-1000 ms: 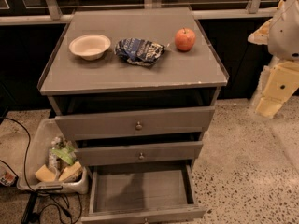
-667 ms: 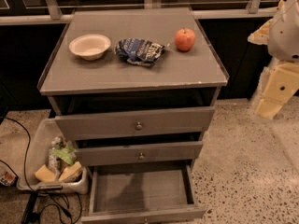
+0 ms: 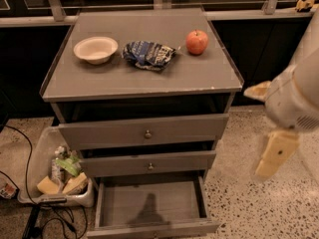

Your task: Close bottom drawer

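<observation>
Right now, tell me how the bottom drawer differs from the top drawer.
The bottom drawer is pulled far out, with its empty inside showing; the top drawer shows only its front. The bottom drawer's front is narrower than the top drawer's. Both are grey and belong to the same cabinet. The gripper hangs at the right, apart from both drawers.

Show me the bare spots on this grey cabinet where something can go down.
The grey cabinet top is bare along its front, ahead of the row of white bowl, crumpled blue bag and red apple, which sits across the middle, with the back bare too. The floor of the open bottom drawer is bare too. The gripper hangs right of the cabinet.
</observation>
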You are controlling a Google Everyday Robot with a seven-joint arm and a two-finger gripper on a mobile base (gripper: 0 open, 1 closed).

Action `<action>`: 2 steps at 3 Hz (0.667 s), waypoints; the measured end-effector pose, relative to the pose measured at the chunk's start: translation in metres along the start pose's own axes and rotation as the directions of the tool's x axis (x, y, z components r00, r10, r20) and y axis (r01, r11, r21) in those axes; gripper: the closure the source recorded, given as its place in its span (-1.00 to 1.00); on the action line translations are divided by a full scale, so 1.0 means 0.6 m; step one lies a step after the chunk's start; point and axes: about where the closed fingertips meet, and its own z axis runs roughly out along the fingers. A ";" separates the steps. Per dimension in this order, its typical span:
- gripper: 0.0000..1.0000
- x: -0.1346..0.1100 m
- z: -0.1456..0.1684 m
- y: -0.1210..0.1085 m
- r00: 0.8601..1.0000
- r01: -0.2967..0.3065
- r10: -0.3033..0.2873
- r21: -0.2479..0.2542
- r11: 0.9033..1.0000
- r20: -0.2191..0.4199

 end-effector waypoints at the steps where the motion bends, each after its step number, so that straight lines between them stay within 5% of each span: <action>1: -0.64 0.021 0.089 0.052 0.998 0.010 -0.005 -0.062 0.998 0.065; 2: -0.18 0.033 0.189 0.099 0.995 0.016 -0.003 -0.131 0.991 0.099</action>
